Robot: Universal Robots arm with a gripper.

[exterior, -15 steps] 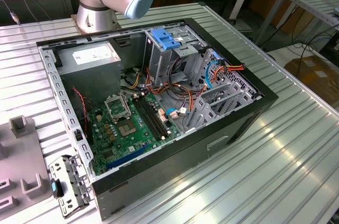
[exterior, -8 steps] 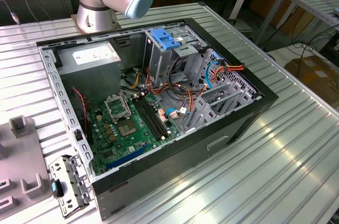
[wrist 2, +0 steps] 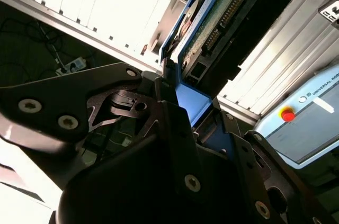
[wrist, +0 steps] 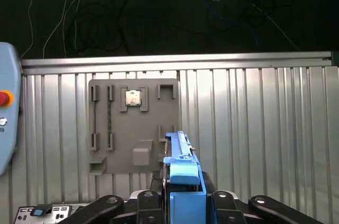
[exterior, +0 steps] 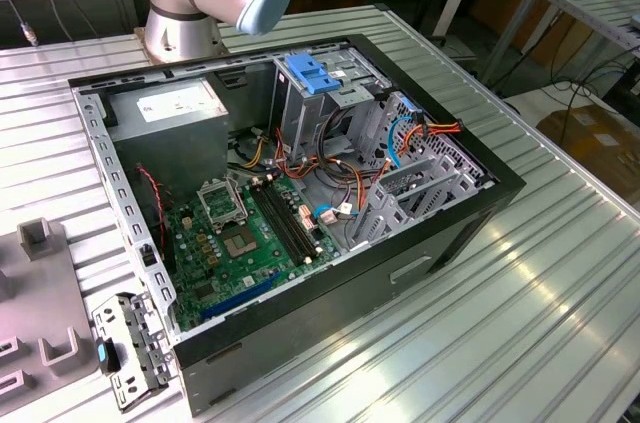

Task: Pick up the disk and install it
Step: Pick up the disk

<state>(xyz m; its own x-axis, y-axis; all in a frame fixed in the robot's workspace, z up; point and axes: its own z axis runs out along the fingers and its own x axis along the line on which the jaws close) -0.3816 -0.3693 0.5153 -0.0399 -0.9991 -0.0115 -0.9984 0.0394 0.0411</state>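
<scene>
Disk (wrist: 180, 152), flat dark-grey hard drive in bright blue plastic carrier, pinched edge-on in black gripper (wrist: 184, 191); long axis pointing straight out from claw; poised over grey fixture plate (wrist: 132, 128) on ribbed metal table (wrist: 265, 128).

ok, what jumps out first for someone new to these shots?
The open computer case in the exterior view, motherboard and cables exposed, on the ribbed metal table. In the first wrist view the gripper is shut on the blue-framed disk, held edge-on. Beyond it lies a grey fixture plate holding a chip.
</scene>
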